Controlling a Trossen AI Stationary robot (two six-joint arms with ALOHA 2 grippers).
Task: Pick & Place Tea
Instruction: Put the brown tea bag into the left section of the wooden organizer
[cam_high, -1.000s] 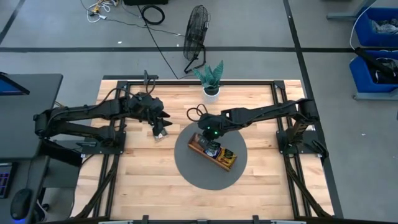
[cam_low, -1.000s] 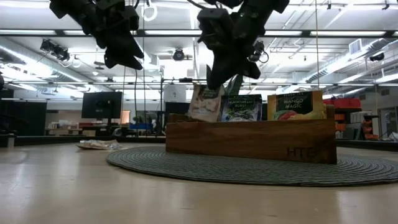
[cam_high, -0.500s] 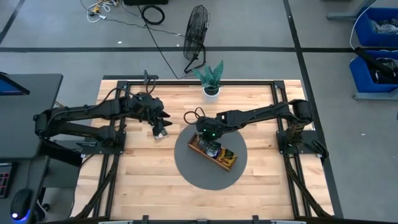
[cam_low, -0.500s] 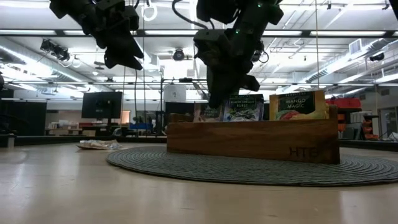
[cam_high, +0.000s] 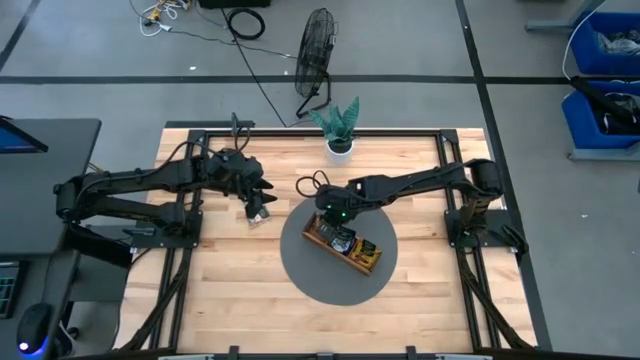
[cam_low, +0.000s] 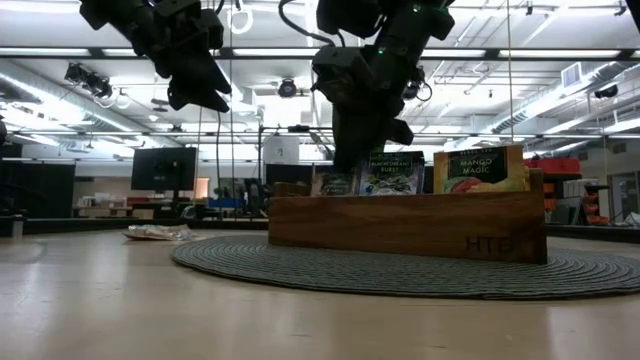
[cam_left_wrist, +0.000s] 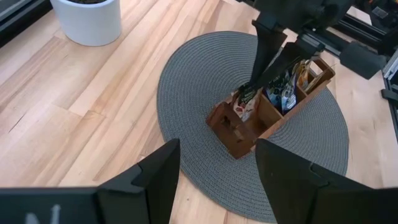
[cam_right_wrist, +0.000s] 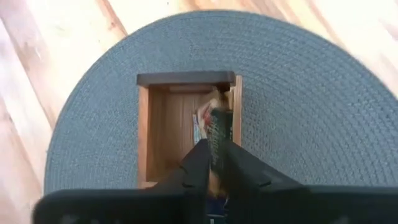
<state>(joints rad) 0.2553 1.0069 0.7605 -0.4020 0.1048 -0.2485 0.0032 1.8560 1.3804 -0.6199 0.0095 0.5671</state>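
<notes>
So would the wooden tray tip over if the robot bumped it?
Probably not. The wooden tray looks long, low and thick-walled, so fairly heavy, and it sits flat on the woven mat, which likely grips it. A sideways nudge from the right end effector, down in its end compartment, might slide or turn it.

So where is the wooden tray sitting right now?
In the high view the wooden tray lies diagonally on the round grey mat, mid-table, directly under the right gripper.
</notes>
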